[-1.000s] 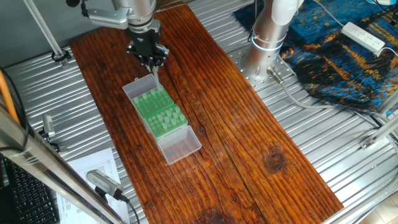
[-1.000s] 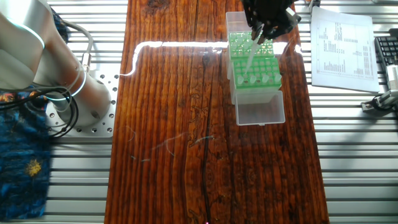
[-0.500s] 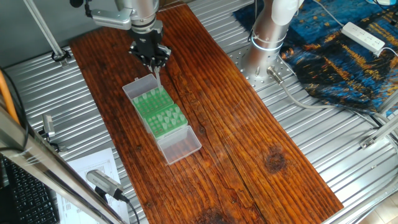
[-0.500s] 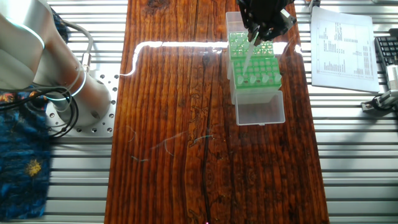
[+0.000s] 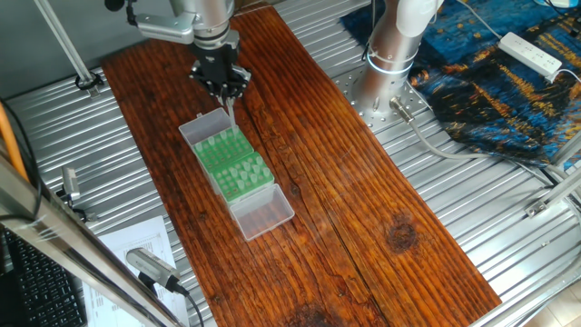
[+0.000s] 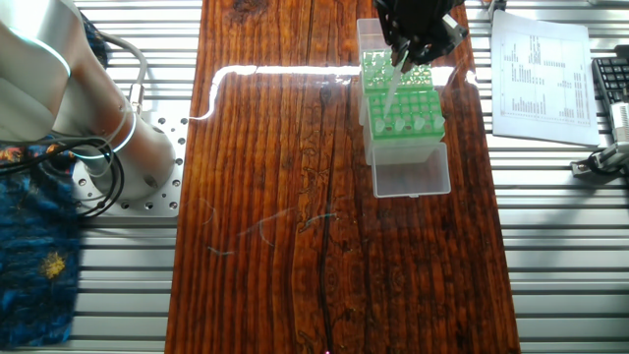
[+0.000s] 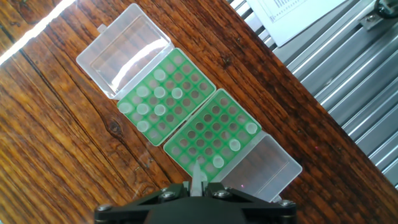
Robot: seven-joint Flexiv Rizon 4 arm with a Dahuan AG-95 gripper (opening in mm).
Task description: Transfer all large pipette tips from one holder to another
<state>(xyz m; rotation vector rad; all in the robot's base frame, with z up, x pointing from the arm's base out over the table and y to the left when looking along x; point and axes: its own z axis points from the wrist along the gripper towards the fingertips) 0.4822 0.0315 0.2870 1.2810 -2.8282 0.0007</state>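
The light is bright and even, with soft, weak shadows. A strong white glare line lies across the wooden table (image 6: pixel 275 69); the hand view shows it too. All views are sharp, without visible blur.

Arm upright over table; tool (image 5: pixel 226 91) pointing down, fingers pinched together.

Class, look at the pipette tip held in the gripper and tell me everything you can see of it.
The held pipette tip is a slim, pale, translucent plastic cone. Its wide end is pinched in the gripper, and its narrow end points down. It hangs above the green racks, apparently touching nothing but the fingers. In the hand view only a short pale stub shows.
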